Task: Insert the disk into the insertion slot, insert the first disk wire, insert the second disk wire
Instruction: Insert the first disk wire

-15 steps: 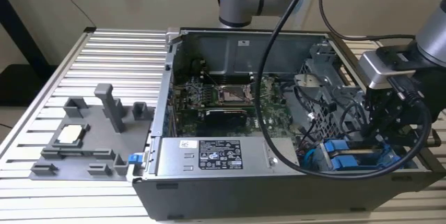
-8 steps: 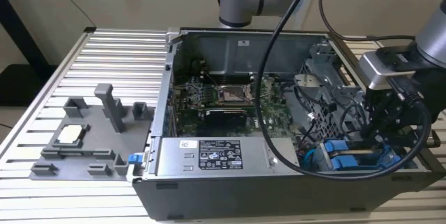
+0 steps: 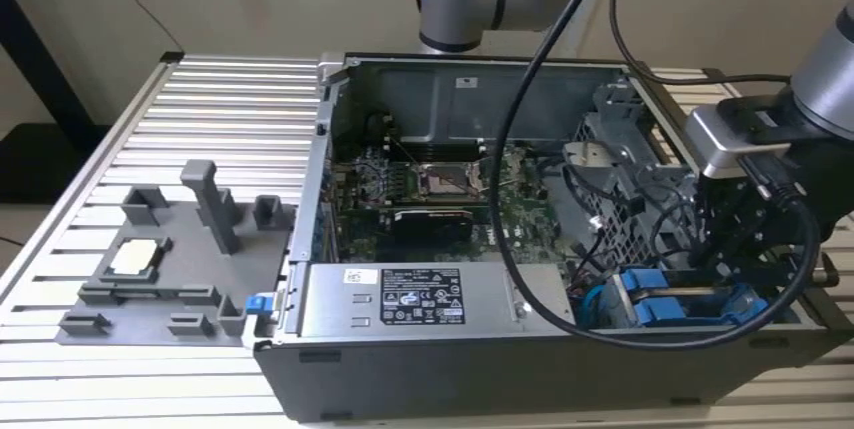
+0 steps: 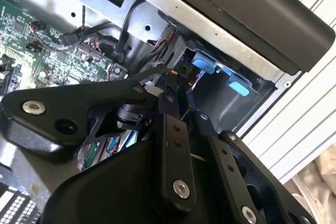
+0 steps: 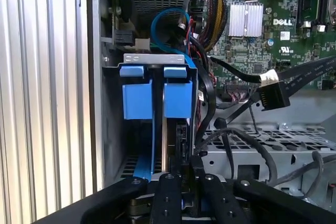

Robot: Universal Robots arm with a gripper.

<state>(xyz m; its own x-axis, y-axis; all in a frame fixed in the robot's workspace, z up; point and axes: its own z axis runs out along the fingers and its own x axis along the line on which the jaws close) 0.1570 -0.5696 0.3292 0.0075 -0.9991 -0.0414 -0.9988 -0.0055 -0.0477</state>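
Disk (image 5: 177, 99) seated in insertion slot (image 5: 109, 129); gripper (image 5: 185, 167) clamped on dark wire connector (image 5: 181, 136) near it; wiring seemingly unfinished.

Power supply (image 3: 334, 314), near side of the case: black printed label (image 3: 420, 307) and small white sticker (image 3: 360, 276), text too small to read. Far case wall: white sticker (image 3: 466, 81), unreadable. Motherboard (image 5: 247, 56): white silkscreen logo (image 5: 282, 22) beside the heatsink (image 5: 245, 19), with a printed white sticker (image 5: 284, 35) next to the logo.

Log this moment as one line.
Disk: in cage, beside other carrier | Claw: at disk's end | Connector: hanging unplugged
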